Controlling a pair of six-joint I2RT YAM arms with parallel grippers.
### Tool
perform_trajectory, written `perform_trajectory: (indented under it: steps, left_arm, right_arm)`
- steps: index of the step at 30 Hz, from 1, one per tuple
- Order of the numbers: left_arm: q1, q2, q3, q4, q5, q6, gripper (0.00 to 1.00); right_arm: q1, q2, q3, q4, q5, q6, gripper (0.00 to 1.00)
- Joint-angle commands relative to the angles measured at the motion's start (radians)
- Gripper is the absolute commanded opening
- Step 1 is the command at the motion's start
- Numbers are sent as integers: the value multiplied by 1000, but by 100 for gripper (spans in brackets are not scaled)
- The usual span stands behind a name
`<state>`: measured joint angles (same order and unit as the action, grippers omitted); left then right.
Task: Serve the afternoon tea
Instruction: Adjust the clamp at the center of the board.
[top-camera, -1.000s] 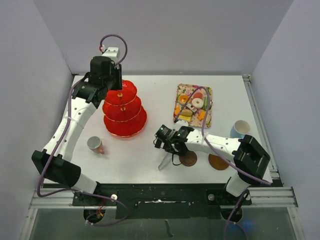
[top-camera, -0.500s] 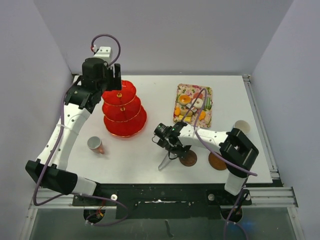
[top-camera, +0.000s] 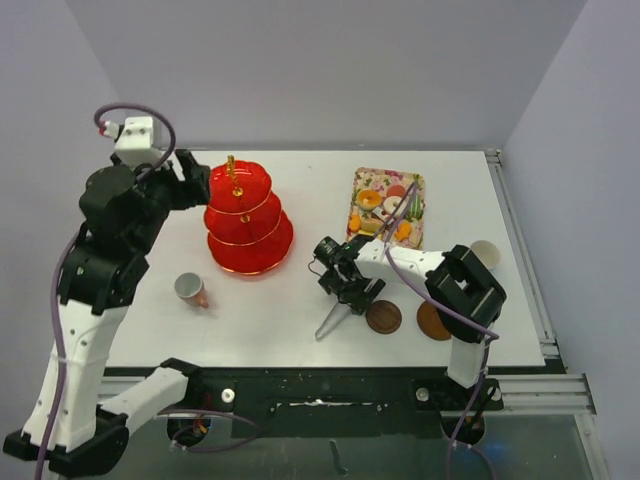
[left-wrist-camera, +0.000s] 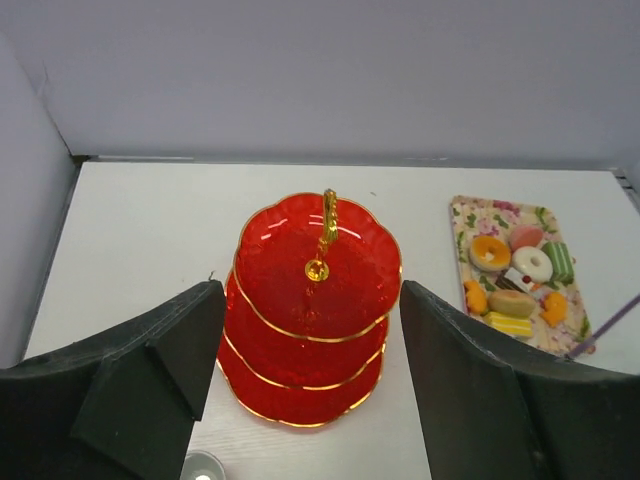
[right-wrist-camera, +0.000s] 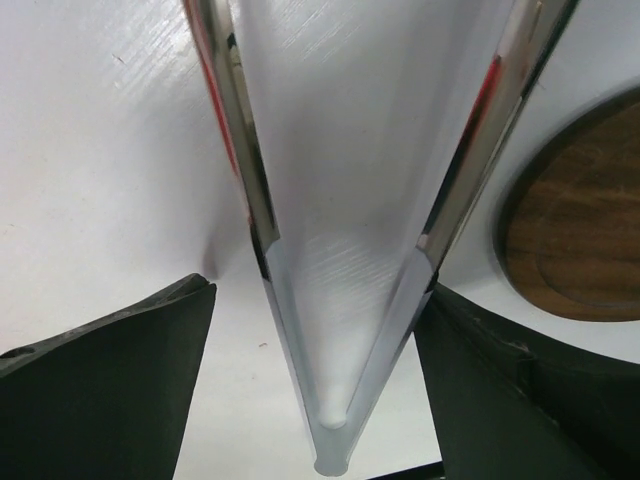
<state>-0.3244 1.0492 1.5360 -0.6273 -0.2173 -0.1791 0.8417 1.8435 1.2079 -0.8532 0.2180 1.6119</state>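
Left gripper (left-wrist-camera: 310, 295) open and empty, facing the red three-tier stand (left-wrist-camera: 300, 345) mid-frame; right gripper (right-wrist-camera: 318, 290) open astride metal tongs (right-wrist-camera: 243, 170), brown saucer (right-wrist-camera: 575, 230) at right

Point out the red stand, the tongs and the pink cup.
red stand (left-wrist-camera: 310, 300): left wrist view, on the top tier.
tongs (top-camera: 332, 322): top external view, midway along the arms.
pink cup (top-camera: 188, 288): top external view, on its open mouth.

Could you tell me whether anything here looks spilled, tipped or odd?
Nothing looks spilled or damaged. The red stand is upright and the sweets sit on their tray. The metal tongs lie on the table beside a saucer, straddled by the open right gripper.
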Motion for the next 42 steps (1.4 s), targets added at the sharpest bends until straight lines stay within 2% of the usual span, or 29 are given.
perform_trajectory:
  steps: [1, 7, 9, 12, 17, 25, 29, 34, 38, 41, 42]
  left_arm:
    - [2, -128, -109, 28, 113, -68, 68]
    - [2, -261, -273, 85, 361, -105, 66]
    - [2, -294, -356, 110, 470, -116, 65]
    - [1, -326, -454, 131, 559, -144, 63]
    - [1, -394, -601, 172, 567, -170, 61]
    - [-1, -429, -722, 194, 531, -170, 61]
    - [-3, -435, -749, 213, 546, -175, 60]
    - [-4, -437, -803, 257, 545, -180, 60]
    - [-6, -441, -845, 283, 521, -181, 60]
    - [-5, -447, -874, 299, 512, -187, 60]
    - [-6, -449, -895, 306, 509, -190, 60]
  right_arm:
    - [0, 27, 14, 19, -30, 80, 77]
    - [15, 62, -1, 47, -46, 91, 65]
    - [28, 69, 23, 19, -5, 75, 63]
    - [65, 73, 80, -45, 92, 49, 60]
    - [187, 47, 99, -84, 231, -3, 51]
    - [218, 5, -83, 27, 192, -105, 46]
    - [261, -13, -132, 124, 189, -346, 47]
    - [326, -57, -188, 289, 100, -701, 49]
    - [323, -73, -229, 309, 76, -796, 53]
    - [271, -83, -240, 272, 69, -758, 58]
    - [240, -86, -240, 255, 52, -723, 66]
